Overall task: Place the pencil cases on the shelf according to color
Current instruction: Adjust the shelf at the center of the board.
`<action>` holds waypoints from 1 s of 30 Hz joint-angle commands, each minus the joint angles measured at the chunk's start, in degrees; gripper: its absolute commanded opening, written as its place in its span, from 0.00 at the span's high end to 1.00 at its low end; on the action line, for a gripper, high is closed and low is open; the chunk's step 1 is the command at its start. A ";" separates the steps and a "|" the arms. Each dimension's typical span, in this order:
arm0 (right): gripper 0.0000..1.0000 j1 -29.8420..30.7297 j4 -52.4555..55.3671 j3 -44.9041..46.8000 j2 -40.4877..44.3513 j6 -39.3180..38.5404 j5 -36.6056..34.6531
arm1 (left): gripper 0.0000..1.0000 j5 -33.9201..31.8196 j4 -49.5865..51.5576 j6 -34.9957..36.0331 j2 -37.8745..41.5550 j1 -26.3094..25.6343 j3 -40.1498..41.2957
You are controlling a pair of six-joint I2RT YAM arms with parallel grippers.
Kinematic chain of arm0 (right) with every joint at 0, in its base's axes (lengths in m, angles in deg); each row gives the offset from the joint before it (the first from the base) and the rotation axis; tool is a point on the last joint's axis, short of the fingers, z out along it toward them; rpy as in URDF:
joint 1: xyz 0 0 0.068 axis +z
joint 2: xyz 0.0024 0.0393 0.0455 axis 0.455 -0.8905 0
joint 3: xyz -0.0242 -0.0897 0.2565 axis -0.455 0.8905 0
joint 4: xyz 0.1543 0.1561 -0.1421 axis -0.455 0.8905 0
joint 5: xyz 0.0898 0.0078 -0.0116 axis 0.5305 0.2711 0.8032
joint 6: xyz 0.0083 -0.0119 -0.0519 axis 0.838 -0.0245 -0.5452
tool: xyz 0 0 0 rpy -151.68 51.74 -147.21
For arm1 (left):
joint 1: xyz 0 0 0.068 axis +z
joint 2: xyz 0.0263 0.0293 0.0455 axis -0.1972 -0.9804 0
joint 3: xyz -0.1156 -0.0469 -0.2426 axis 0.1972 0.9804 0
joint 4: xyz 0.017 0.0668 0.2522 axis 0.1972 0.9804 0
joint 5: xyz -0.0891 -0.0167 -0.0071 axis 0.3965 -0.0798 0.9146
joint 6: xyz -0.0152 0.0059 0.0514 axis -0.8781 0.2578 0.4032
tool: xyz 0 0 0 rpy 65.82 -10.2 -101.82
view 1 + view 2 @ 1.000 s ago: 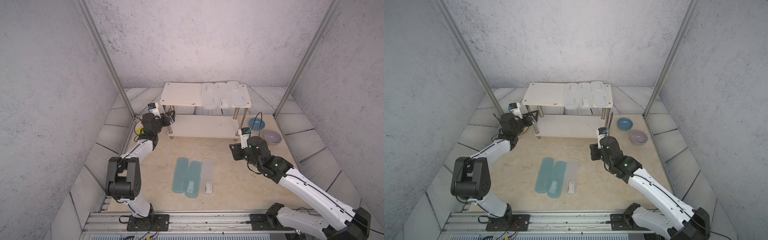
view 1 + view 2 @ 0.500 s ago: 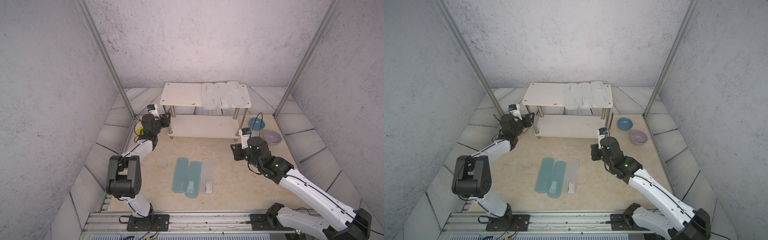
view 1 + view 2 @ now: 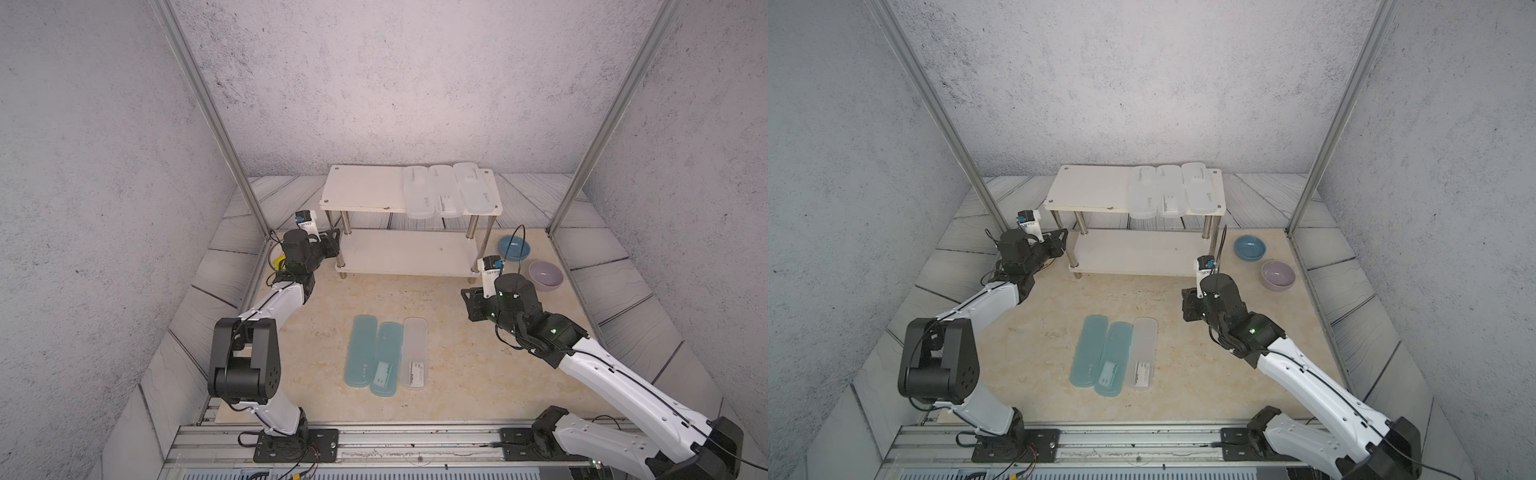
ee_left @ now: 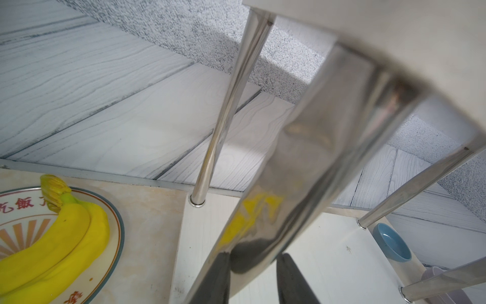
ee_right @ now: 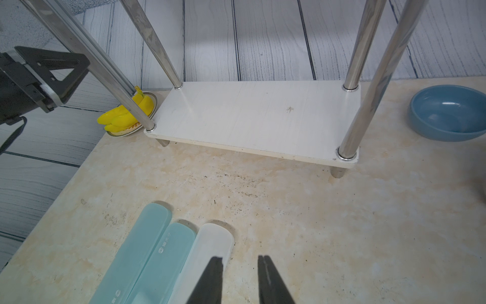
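left gripper [image 4: 252, 265] is part open and empty beside the shelf post [image 4: 328, 144]; right gripper [image 5: 240, 259] hangs slack, empty, white case [image 5: 210, 239] beside its jaws.

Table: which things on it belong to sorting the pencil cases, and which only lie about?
Job: white two-tier shelf with metal posts; three frosted white plastic cases on its top board; one frosted white case and two teal plastic cases on the table.
Lying about: blue bowl; purple bowl; plate of yellow bananas.
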 commanded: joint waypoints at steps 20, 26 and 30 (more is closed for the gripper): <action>0.71 0.13 1.33 0.79 0.95 -0.93 -1.44 | 0.32 0.79 0.06 1.45 -8.22 -1.00 -11.03; 0.71 0.13 1.34 0.92 0.79 -0.69 -1.77 | 0.59 3.32 -0.41 0.31 -9.05 -1.00 -11.27; 0.71 0.14 0.67 1.23 0.43 -0.40 -1.34 | 0.63 3.88 -0.93 -0.06 -6.34 -1.11 -8.65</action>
